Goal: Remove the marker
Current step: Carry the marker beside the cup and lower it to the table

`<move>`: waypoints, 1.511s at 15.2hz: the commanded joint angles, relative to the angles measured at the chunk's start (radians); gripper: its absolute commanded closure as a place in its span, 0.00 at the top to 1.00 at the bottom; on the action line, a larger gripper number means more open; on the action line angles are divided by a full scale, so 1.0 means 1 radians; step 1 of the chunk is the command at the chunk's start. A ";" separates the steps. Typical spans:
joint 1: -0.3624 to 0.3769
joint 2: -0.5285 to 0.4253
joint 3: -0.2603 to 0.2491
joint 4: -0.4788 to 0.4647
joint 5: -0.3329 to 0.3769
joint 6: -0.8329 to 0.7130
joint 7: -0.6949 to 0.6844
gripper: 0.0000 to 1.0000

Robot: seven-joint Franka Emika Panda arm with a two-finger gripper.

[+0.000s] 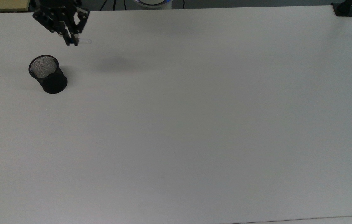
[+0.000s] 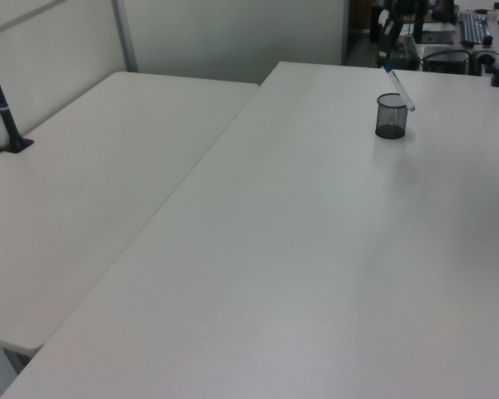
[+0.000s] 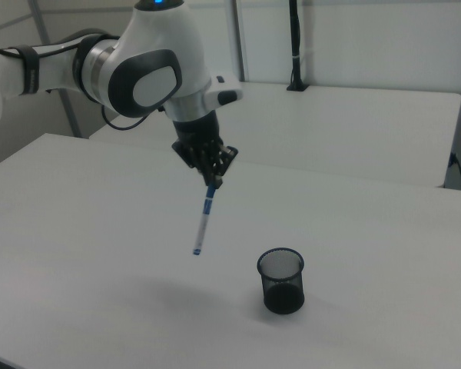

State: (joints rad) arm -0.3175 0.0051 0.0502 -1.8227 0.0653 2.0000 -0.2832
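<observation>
So the marker (image 3: 203,220), a slim white barrel with blue cap and band, hangs tilted in mid-air, well clear of the table (image 3: 77,254). The gripper (image 3: 213,181) has its fingers clamped on the capped end. The round black mesh cup (image 3: 281,280) stands upright nearby on the smooth white tabletop.

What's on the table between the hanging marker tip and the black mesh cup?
Nothing: in the right view, bare white table separates the marker, held in the gripper, from the black mesh cup.
</observation>
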 commanded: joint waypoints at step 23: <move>0.075 0.332 0.088 -0.033 -0.211 0.304 0.280 0.62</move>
State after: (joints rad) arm -0.2442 0.3566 0.1363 -1.8443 -0.1454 2.2918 -0.0284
